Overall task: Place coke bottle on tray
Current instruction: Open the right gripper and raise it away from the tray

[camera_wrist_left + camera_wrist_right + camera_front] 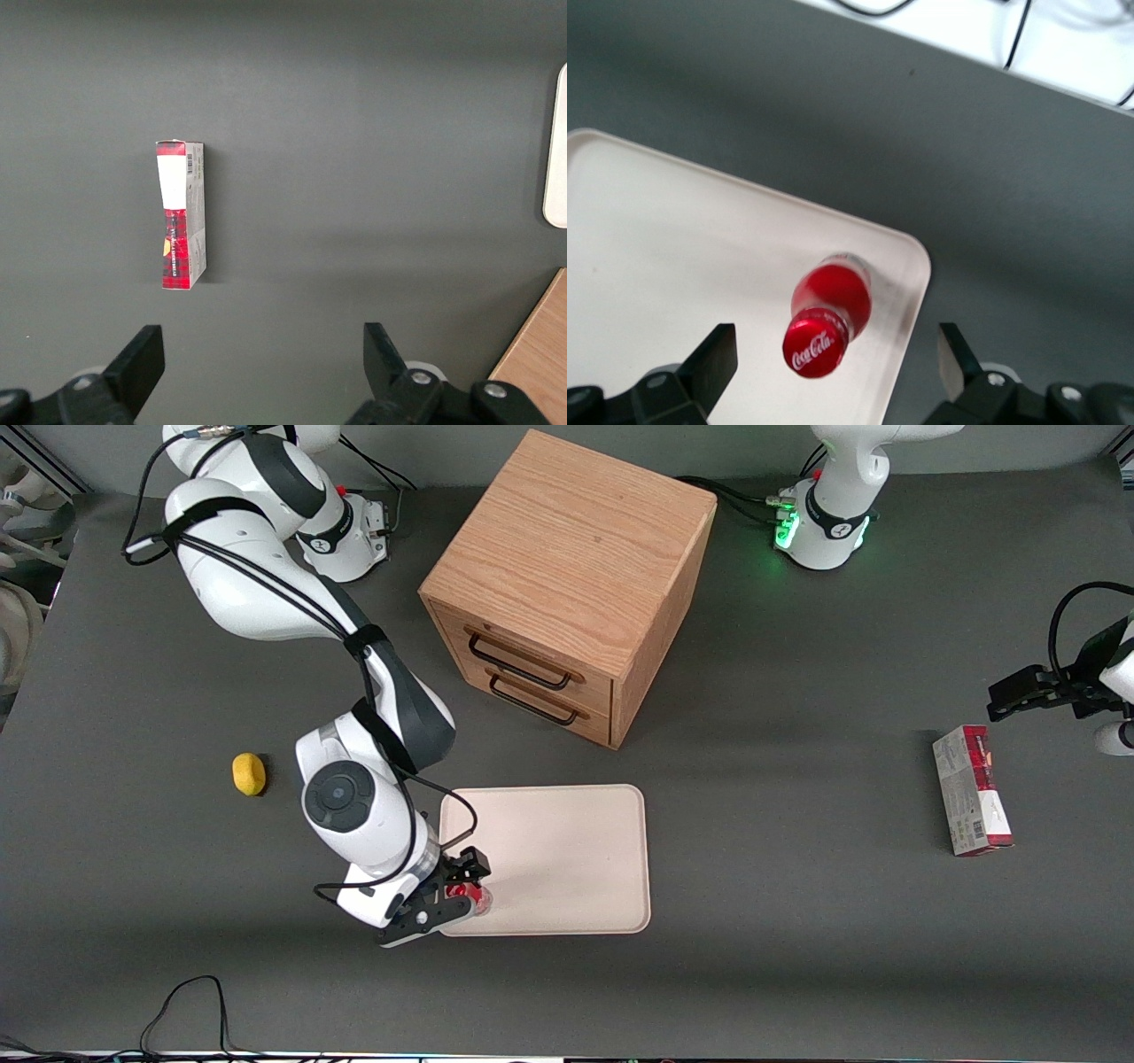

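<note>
Coke bottle (831,312) upright on tray (673,257) corner, gripper (833,359) fingers apart around it; best lifted straight up, avoiding cap.

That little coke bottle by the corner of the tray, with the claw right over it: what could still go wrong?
Two things, perhaps. The coke bottle stands upright on the tray close to its corner rim, so a small nudge might tip it over the edge. The gripper hangs above it, open, a finger on either side of the cap; if the arm drifts sideways as it lifts away, a finger could clip the cap and topple the bottle.
</note>
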